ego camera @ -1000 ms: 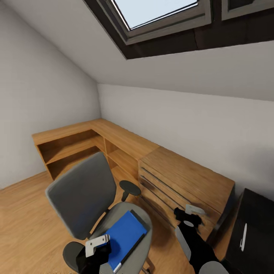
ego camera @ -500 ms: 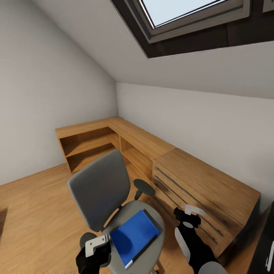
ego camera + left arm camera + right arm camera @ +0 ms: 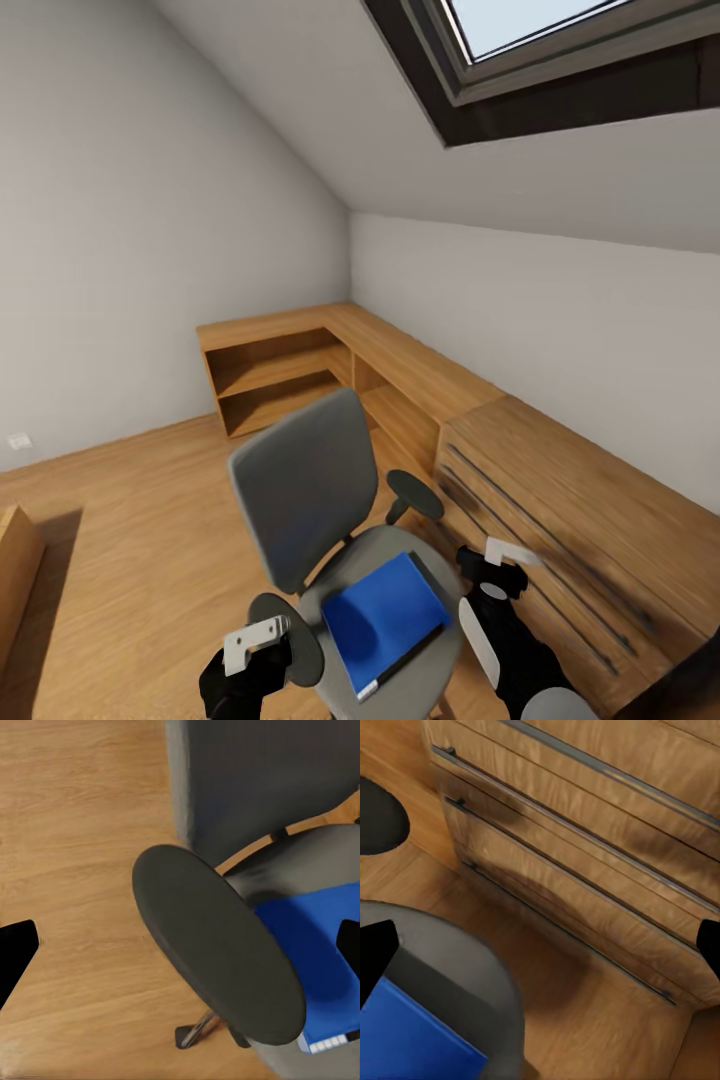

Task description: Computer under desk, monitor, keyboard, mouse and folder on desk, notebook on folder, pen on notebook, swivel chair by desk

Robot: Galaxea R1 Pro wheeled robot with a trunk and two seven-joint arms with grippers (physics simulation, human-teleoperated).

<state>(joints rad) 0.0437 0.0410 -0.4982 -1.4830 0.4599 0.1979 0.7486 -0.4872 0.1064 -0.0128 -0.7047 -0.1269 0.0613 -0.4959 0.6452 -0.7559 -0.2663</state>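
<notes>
The grey swivel chair (image 3: 305,480) stands just in front of me on the wooden floor, its backrest toward the room's corner. A bright blue folder (image 3: 385,612) with a dark spine lies flat on its seat (image 3: 440,650). My left gripper (image 3: 255,645) hangs open beside the chair's near black armrest (image 3: 217,952); the folder (image 3: 322,960) lies beyond that armrest. My right gripper (image 3: 500,562) is open between the seat and the wooden drawers; the right wrist view shows the folder's corner (image 3: 412,1042) on the seat. The computer, monitor, keyboard, mouse, notebook and pen are out of view.
Light wooden cabinets run along the far walls: open shelves (image 3: 285,375) at the corner, a drawer unit (image 3: 560,500) close on my right. A wooden piece (image 3: 15,560) juts in at the left edge. Bare floor (image 3: 130,520) spreads left of the chair.
The head view has swung left, so chair and cabinets sit further right in the picture and the black desk with the pen has left it. Both grippers hold the same pose.
</notes>
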